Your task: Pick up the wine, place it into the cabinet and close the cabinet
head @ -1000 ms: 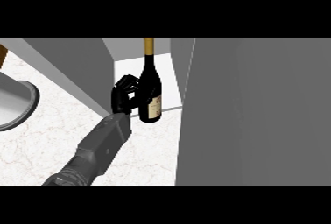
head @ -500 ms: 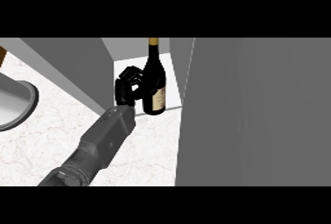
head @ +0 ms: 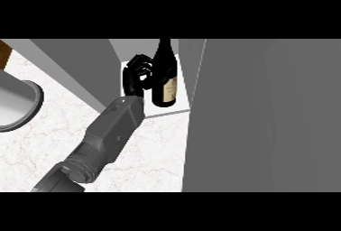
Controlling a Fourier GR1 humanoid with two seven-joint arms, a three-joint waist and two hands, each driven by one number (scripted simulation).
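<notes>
Wine (head: pixel 163 74) stands upright near twelve o'clock in the head view, a dark bottle with a pale label low on its body, its neck reaching up to the top edge of the scene. It sits inside the open cabinet (head: pixel 83 67), on the pale floor of the compartment, between the grey wall at ten o'clock and the tall grey door (head: pixel 266 117) that fills the three o'clock side. The bottle's base is close to the front edge of the cabinet floor.

One black hand (head: pixel 136 74) is at the bottle's nine o'clock side, its fingers curled round the dark body above the label, so it grips the wine. Which hand it is cannot be told for sure. Its grey forearm (head: pixel 106 135) runs down toward seven o'clock across the white marbled counter (head: pixel 146 158).

A grey round pot (head: pixel 16 106) rests on the counter at nine o'clock, cut off by the view's edge, well apart from the arm.
</notes>
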